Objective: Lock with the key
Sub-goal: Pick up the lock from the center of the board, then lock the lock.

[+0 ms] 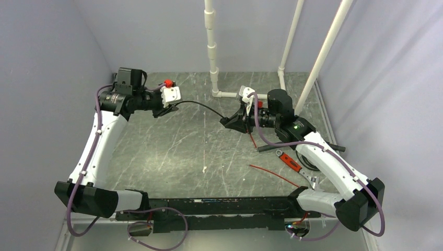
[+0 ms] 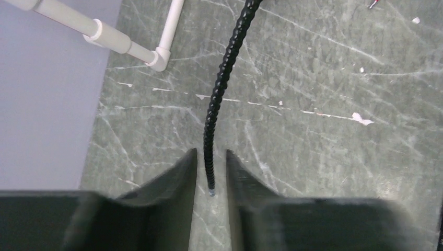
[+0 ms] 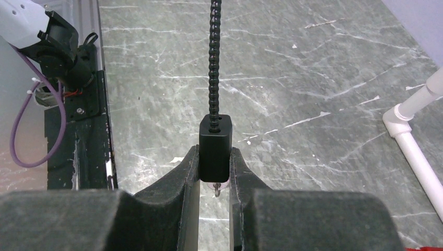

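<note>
A black ribbed cable [image 1: 201, 106] hangs in the air between my two grippers. My right gripper [image 3: 214, 162] is shut on the black lock body [image 3: 214, 146], and the cable runs out of its top. A small metal key [image 3: 217, 189] sticks out under the lock body, between the fingers. In the top view the right gripper [image 1: 230, 121] sits mid-table near the back. The cable's free end [image 2: 210, 188] lies between the narrowly parted fingers of my left gripper [image 2: 211, 159], with a gap on each side. The left gripper [image 1: 168, 109] is at the back left.
A white pipe frame [image 1: 213, 63] stands at the back, and its elbow shows in the left wrist view [image 2: 159, 55]. A red-handled tool [image 1: 290, 162], a red wire [image 1: 274, 175] and a black bar [image 1: 271, 148] lie by the right arm. Grey walls enclose the table.
</note>
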Controlling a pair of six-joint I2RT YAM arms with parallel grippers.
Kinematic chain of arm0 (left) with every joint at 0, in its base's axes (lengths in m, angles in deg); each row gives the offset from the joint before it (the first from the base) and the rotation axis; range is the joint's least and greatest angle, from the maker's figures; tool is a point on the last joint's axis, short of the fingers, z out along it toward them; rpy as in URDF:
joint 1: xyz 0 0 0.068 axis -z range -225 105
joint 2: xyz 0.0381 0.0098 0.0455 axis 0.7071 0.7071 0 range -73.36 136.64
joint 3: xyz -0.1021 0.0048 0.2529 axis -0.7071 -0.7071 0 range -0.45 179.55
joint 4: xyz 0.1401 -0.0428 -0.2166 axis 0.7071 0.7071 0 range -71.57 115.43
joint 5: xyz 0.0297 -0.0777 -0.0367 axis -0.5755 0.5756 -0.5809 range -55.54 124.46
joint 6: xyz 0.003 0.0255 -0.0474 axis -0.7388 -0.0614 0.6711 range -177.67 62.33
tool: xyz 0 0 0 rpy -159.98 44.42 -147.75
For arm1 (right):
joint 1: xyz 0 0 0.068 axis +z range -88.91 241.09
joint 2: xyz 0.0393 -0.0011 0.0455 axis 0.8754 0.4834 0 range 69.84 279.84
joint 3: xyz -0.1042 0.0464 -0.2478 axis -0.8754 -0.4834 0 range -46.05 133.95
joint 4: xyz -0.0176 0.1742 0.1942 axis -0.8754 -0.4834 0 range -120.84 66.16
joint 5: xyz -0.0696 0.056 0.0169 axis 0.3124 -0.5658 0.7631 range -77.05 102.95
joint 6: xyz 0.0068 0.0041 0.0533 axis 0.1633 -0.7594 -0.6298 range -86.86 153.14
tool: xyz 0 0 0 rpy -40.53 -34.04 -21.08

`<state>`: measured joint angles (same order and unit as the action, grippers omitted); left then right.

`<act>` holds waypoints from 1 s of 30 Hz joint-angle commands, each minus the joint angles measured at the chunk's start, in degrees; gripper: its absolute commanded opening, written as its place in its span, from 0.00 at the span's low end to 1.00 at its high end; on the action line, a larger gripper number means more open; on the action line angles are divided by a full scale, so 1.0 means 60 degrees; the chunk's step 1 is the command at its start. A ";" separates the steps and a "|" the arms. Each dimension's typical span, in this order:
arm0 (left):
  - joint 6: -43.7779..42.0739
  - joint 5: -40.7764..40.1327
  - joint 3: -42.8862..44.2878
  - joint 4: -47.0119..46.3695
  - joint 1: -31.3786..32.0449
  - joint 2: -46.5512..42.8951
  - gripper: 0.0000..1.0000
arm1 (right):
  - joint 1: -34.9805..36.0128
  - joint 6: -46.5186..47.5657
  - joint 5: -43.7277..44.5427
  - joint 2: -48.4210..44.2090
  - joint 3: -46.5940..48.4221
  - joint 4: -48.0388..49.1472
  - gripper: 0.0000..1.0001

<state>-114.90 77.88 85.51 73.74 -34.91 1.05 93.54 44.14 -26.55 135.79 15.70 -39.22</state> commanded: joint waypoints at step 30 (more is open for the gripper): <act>1.3838 0.0178 -0.1212 -1.0319 0.2654 -0.0392 0.00 | 0.0490 -0.1745 0.1330 -0.0338 -0.0702 0.5915 0.00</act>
<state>-36.04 79.76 78.51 17.08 -20.77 -1.81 95.50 33.98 -18.79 135.45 11.40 -8.73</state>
